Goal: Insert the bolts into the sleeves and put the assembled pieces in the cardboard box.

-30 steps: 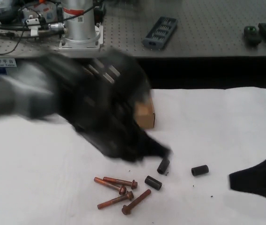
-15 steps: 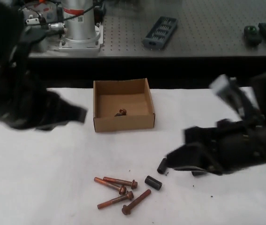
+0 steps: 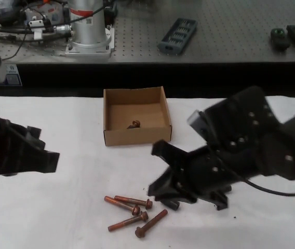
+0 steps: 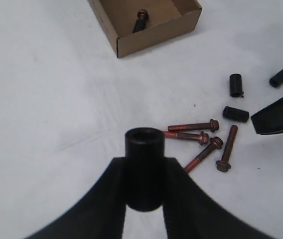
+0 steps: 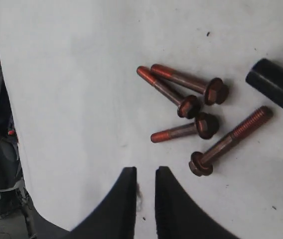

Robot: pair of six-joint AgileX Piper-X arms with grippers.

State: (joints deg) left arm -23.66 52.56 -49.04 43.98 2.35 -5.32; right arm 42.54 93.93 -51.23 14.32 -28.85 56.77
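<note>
My left gripper (image 4: 144, 164) is shut on an upright black sleeve (image 4: 144, 149), held above the white cloth at the bench's left (image 3: 43, 155). Several copper bolts (image 4: 204, 144) lie loose near the front edge (image 3: 132, 207). My right gripper (image 5: 145, 172) hovers low beside the bolts (image 5: 189, 102), its fingers a narrow gap apart with nothing between them. It covers part of the loose sleeves (image 3: 171, 203). Three loose sleeves (image 4: 236, 84) lie past the bolts. The cardboard box (image 3: 137, 136) holds one assembled piece (image 3: 133, 124).
White cloth covers the bench under the parts. Behind it a perforated metal table carries a silver post (image 3: 88, 26), a blue-grey rack (image 3: 177, 35) and two dark knobs (image 3: 289, 36). Open cloth lies left of the bolts and in front of the box.
The left arm has swung away from the box and parts to the left side. The right arm has come in from the right edge and now hangs over the sleeves beside the bolts.
</note>
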